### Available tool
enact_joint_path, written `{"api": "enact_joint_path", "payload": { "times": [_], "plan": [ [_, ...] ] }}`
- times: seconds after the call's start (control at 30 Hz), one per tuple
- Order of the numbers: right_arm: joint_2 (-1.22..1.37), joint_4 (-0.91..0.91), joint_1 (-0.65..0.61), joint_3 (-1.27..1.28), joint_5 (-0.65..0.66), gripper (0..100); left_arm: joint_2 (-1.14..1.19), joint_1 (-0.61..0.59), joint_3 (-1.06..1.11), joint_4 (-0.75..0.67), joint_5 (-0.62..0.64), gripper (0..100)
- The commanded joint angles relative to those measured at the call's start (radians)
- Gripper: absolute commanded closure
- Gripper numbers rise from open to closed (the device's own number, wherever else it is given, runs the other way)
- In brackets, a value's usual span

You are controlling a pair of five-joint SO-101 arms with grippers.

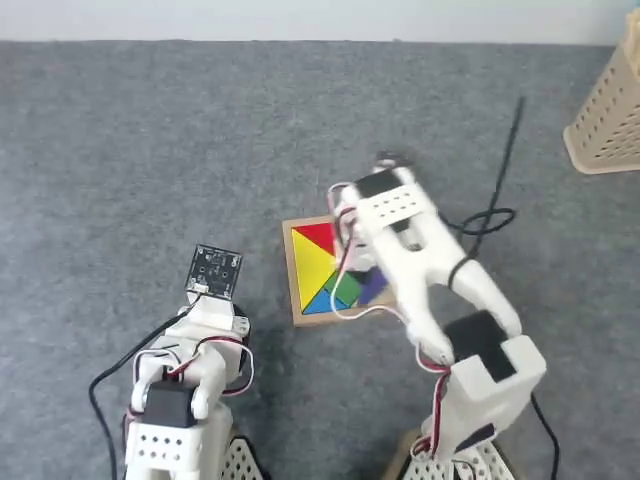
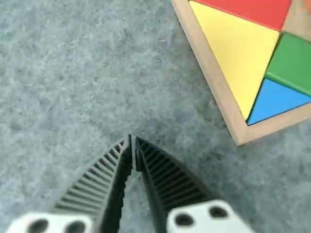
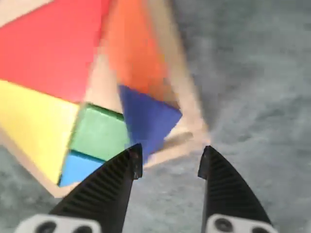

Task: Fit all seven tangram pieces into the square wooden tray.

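**Tray nearly full, right arm over it, left arm parked**

High view. One square wooden tray (image 1: 291,275) on the grey carpet (image 1: 150,150). Two arms. The right arm (image 1: 400,215) leans across the tray's right side and covers part of it. The left arm (image 1: 190,380) sits well off to the side, probably to keep out of the working arm's way. The red triangle (image 1: 315,238) and yellow triangle (image 1: 318,270) lie flush in the tray.

Left wrist view. The left gripper (image 2: 132,145) has its jaws pressed together, nothing between them, over carpet just beside a tray corner.

Right wrist view. The right gripper (image 3: 170,156) is spread fairly wide and empty, above the tray corner next to the dark blue triangle (image 3: 148,121). My guess is it is placed to nudge that piece. Also there are a green square (image 3: 99,133), a light blue triangle (image 3: 77,167) and an orange piece (image 3: 133,53).

Count: six pieces seen, one of each colour. A strip of bare wood (image 3: 99,77) runs between red and orange, so a seventh likely remains.
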Motion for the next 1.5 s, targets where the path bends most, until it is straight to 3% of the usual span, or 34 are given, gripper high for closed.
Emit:
{"api": "enact_joint_path", "payload": {
  "times": [0.0, 0.13, 0.23, 0.37, 0.47, 0.6, 0.87, 1.07, 1.47],
  "plan": [
    [-0.134, 0.061, 0.045, -0.048, 0.078, 80.6, -0.02, -0.008, -0.018, 0.006, 0.006, 99],
    [-0.22, -0.033, 0.028, 0.025, 0.158, 89.1, -0.02, -0.008, -0.018, 0.006, 0.006, 99],
    [-0.282, -0.208, -0.001, 0.135, 0.327, 99.8, -0.02, -0.008, -0.018, 0.006, 0.006, 99],
    [-0.374, -0.414, -0.067, 0.319, 0.546, 99.0, -0.02, -0.008, -0.018, 0.006, 0.006, 99],
    [-0.449, -0.555, -0.077, 0.439, 0.634, 99.2, -0.02, -0.008, -0.018, 0.006, 0.006, 99],
    [-0.501, -0.651, -0.073, 0.522, 0.671, 99.2, -0.02, -0.008, -0.018, 0.006, 0.006, 99],
    [-0.389, -0.679, -0.067, 0.506, 0.692, 99.2, -0.02, -0.008, -0.018, 0.006, 0.006, 99],
    [-0.295, -0.679, 0.007, 0.459, 0.727, 99.2, -0.02, -0.008, -0.018, 0.006, 0.006, 99],
    [-0.282, -0.673, 0.051, 0.45, 0.732, 99.2, -0.02, -0.008, -0.018, 0.006, 0.006, 99]
  ]
}}
